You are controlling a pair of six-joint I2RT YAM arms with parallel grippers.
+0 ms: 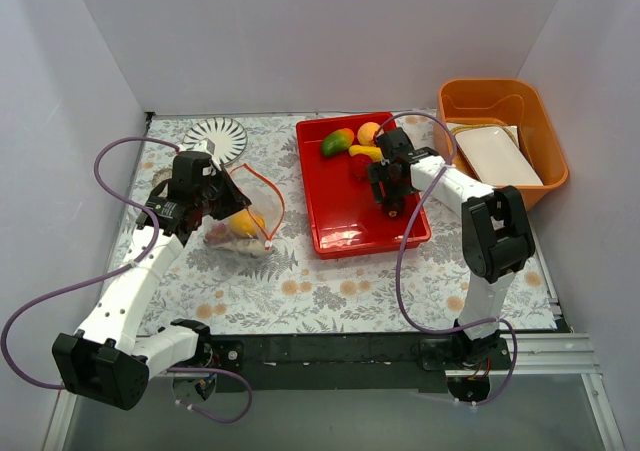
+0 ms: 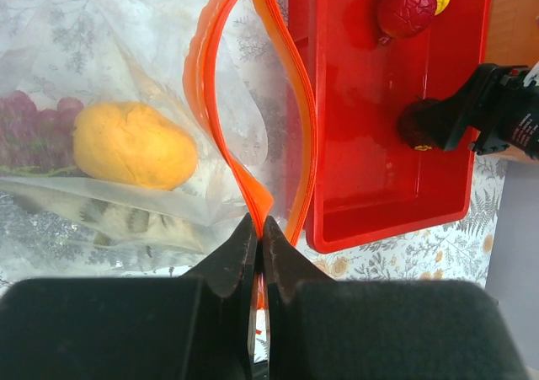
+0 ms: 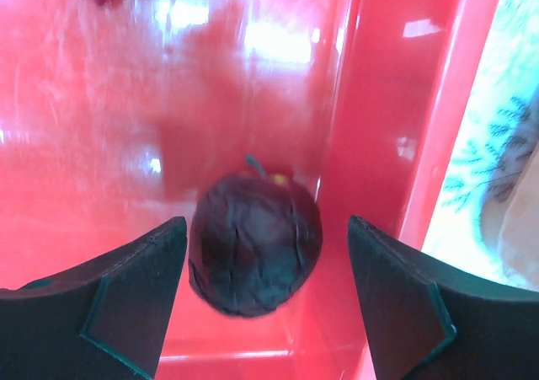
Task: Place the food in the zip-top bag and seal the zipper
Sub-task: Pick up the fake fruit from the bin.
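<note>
Currently gripped: the left gripper (image 2: 259,226) has its jaws closed on the thin orange-red plastic zipper strip (image 2: 296,119), partway along one side of the mouth of the clear floppy zip-top bag (image 2: 101,43).
Bag mouth: the two sides of the strip stand apart in a loop, so the mouth is unsealed. It faces the red rectangular plastic tray (image 2: 362,169).
Bag contents: an orange-yellow toy fruit (image 2: 135,144) and purple toy grapes (image 2: 34,123) lie side by side inside.
Bag position: on the floral-patterned table (image 1: 330,291), near the left side of the tray in the top view.
Right gripper (image 3: 266,228): the jaws are wide open and lowered into the tray, one finger on each side of the dark toy plum (image 3: 253,258).
Plum position: on the tray floor beside the tray wall, between the jaws. It is just beside one finger and has a clear gap to the other. Whether it touches the near finger cannot be determined.
Food in tray: a green-red toy mango (image 1: 337,142), orange toy fruit (image 1: 369,132), yellow toy fruit (image 1: 365,153) and red toy apple (image 2: 407,8) are grouped at the far end.
Other items: an orange plastic bin (image 1: 500,96) stands to the right of the tray, and a white striped plate (image 1: 215,134) lies at the far left.
</note>
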